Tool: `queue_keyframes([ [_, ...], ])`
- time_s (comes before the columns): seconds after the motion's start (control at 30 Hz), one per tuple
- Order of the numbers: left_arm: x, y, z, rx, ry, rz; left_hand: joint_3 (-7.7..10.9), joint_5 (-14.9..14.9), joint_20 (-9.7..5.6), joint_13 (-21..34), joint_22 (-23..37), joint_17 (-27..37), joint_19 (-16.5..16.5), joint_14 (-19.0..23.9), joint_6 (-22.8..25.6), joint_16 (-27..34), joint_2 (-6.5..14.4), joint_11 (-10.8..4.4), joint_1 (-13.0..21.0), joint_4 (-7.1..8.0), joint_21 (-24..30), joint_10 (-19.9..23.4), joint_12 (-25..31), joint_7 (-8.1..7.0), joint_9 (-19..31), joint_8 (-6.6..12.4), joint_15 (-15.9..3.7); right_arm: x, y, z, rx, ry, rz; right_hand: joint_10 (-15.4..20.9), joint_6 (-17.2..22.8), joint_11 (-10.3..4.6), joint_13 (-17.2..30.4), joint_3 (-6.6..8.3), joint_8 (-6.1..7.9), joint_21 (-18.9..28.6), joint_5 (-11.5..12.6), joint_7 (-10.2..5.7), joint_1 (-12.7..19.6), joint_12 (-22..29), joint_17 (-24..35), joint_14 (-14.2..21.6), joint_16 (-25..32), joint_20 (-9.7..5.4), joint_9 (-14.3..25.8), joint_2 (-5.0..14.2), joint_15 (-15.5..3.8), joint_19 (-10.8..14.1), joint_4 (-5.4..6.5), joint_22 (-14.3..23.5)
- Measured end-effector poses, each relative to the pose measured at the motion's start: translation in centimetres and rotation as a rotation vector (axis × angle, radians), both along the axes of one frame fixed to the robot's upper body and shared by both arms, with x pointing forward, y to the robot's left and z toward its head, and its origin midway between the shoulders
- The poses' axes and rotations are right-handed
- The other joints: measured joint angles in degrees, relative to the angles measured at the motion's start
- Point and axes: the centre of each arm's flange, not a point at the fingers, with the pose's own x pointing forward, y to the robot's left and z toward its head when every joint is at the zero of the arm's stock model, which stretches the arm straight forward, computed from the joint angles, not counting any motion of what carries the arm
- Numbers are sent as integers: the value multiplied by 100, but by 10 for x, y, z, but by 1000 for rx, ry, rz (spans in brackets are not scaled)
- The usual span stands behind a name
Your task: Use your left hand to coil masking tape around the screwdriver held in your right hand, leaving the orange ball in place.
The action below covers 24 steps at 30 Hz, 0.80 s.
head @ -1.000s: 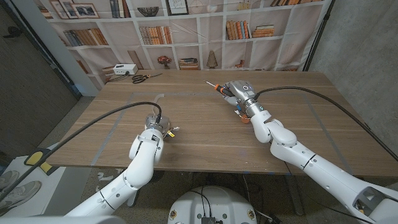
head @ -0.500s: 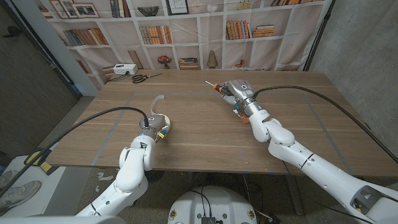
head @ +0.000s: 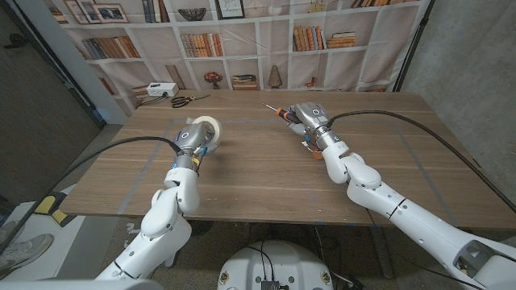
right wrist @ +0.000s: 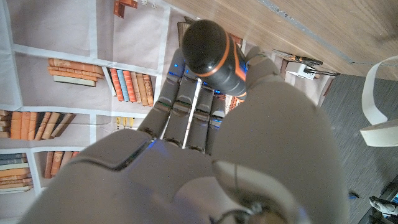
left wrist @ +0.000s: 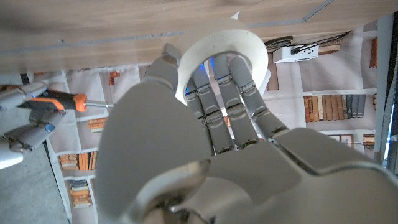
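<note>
Though level, screwdriver (head: pixel 281 113) tip toward left hand (head: pixel 193 139)

wooden table (head: pixel 242 173), bookshelf backdrop (head: pixel 242 40), grey wall (head: pixel 463 56)

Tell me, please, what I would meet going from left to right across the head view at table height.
white box → scissors → left hand holding the masking tape roll → screwdriver → right hand gripping it.

head: high, looking down | wrists: close behind hands | shared: table (head: pixel 266 173)
</note>
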Motion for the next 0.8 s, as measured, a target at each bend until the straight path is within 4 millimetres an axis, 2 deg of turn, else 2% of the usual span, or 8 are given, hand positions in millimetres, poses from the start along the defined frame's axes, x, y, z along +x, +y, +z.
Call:
queue_keyframes([
  [0.27,3,9,12,-169,-78,-138,-8,0,0,10,-50,1,0,51,93,-5,-30,2,30,6,58,99,-40,-12,0,-23,32,-4,0,1,-3,0,1,9,19,-9,25,-7,-23,30,34,-20,0,-3,12,51,-45,21,2,0,-52,-20,-7,0],
  [0.33,4,3,11,-204,-70,-200,-8,-1,0,19,-75,1,0,70,93,-13,-60,-1,60,7,58,104,-40,-12,0,-29,33,-4,-1,2,-2,-2,2,9,19,-9,26,-8,-23,30,35,-20,0,-4,22,51,-46,30,3,0,-52,-30,-7,0],
  [0.37,6,13,16,-214,-82,-186,-8,-1,0,38,-77,1,0,71,94,-22,-61,-7,61,6,58,113,-40,-12,0,-31,33,-5,-1,1,-4,2,1,9,19,-9,26,-8,-23,30,35,-20,4,-4,23,51,-46,30,4,-4,-52,-30,-7,0],
  [0.4,8,15,18,-234,-83,-211,-8,-1,0,43,-77,1,0,71,95,-23,-61,-2,61,6,58,120,-40,-12,5,-35,33,-5,-1,2,-4,1,2,9,19,-9,26,-8,-23,30,35,-20,8,-4,23,51,-46,30,5,-8,-52,-30,-8,0],
  [0.6,15,19,30,-314,-71,-333,-55,-2,21,81,-104,2,-22,79,126,-35,-68,-8,68,7,80,152,-40,-22,29,-59,41,-8,-3,2,5,4,10,10,19,-10,28,-40,-29,67,35,-21,14,-41,24,60,-60,0,5,-14,-61,-62,7,-26],
  [0.7,17,15,29,-341,-50,-389,-55,-2,21,101,-127,3,-22,81,126,-49,-69,-8,69,7,88,152,-40,-22,30,-67,41,-10,-4,2,7,5,13,29,19,-29,28,-41,-31,67,35,-21,14,-42,49,59,-67,0,5,-14,-61,-62,6,-26],
  [0.73,21,20,39,-353,-52,-411,-55,-3,29,120,-130,3,-30,134,126,-53,-68,-8,69,7,102,153,-40,-22,34,-68,35,-10,-5,2,8,5,14,29,19,-29,28,-46,-32,67,35,-21,14,-42,49,59,-67,0,5,-14,-61,-62,1,-26],
  [0.8,24,20,44,-368,-42,-450,-57,-3,53,144,-135,4,-53,154,126,-68,-69,-8,69,8,102,154,-40,-22,42,-69,34,-12,-6,2,11,5,16,29,19,-29,44,-46,-33,103,35,-22,14,-42,49,59,-68,0,5,-14,-61,-62,1,-26],
])
